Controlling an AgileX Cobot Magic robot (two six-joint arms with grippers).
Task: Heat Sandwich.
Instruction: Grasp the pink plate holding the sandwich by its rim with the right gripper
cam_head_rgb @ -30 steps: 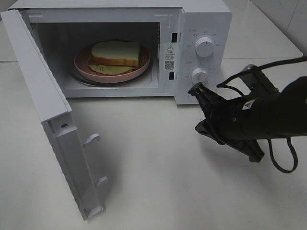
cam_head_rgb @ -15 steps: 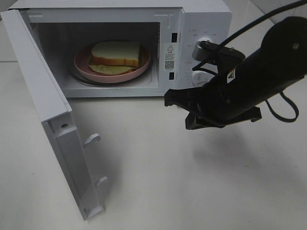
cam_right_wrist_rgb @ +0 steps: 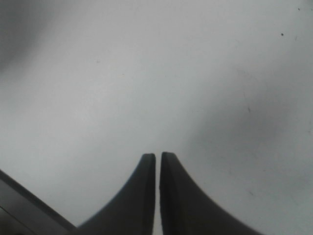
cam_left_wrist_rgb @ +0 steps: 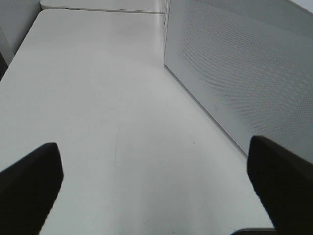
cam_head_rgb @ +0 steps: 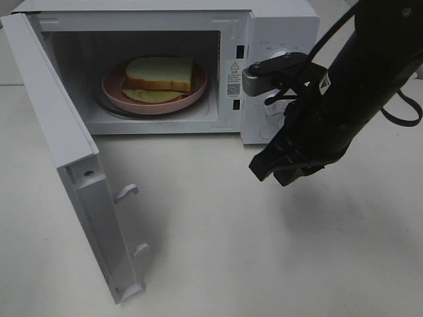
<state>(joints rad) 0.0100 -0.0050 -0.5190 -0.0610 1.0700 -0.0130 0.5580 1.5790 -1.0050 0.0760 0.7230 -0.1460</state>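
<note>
We see right gripper (cam_right_wrist_rgb: 157, 159) pressed together over desk (cam_head_rgb: 218, 251); sandwich (cam_head_rgb: 160, 72) well apart on its left, inside open microwave (cam_head_rgb: 284, 26); left gripper (cam_left_wrist_rgb: 156, 181) spread.

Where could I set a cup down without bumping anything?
Bare table between the open door and the right arm, and along the near edge. Crowded: the plate nearly fills the microwave; the arm hangs before its panel.

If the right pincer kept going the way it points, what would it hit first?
Probably the bare white table: the shut right pincer aims down at it, with nothing visible between. Depth is unclear.
</note>
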